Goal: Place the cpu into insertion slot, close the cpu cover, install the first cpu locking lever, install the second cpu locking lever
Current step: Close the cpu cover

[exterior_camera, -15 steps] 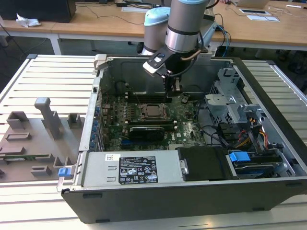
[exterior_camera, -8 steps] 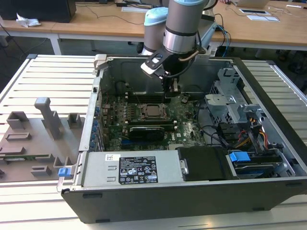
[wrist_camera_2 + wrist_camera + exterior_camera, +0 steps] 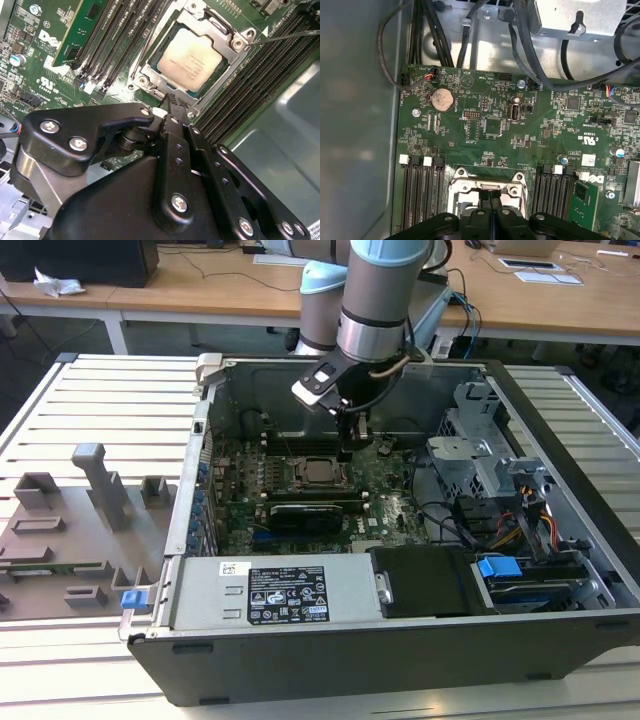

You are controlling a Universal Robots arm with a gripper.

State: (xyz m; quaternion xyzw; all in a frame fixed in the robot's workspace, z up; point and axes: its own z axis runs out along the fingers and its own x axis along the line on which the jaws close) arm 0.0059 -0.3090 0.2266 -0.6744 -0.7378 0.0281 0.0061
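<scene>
Jaws are together with nothing between them. The gripper (image 3: pixel 173 104) has its tip at the rim of the cover (image 3: pixel 226 31), just beside the cpu (image 3: pixel 190 60). The cpu sits in the slot (image 3: pixel 161 47) with the cover down over it. A lever (image 3: pixel 287 35) juts out beyond the cpu, apparently unlatched. The risk I see is that the narrow tip skids off the thin rim and gouges the board (image 3: pixel 45 65).

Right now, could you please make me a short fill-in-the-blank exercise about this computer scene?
1. The cpu sits in the insertion ___.
2. The cpu cover lies down around the ___.
3. The pincer stands at the cover's edge, its tips ___.
4. The motherboard is ___ in colour.
Missing words: slot; cpu; shut; green.
</scene>
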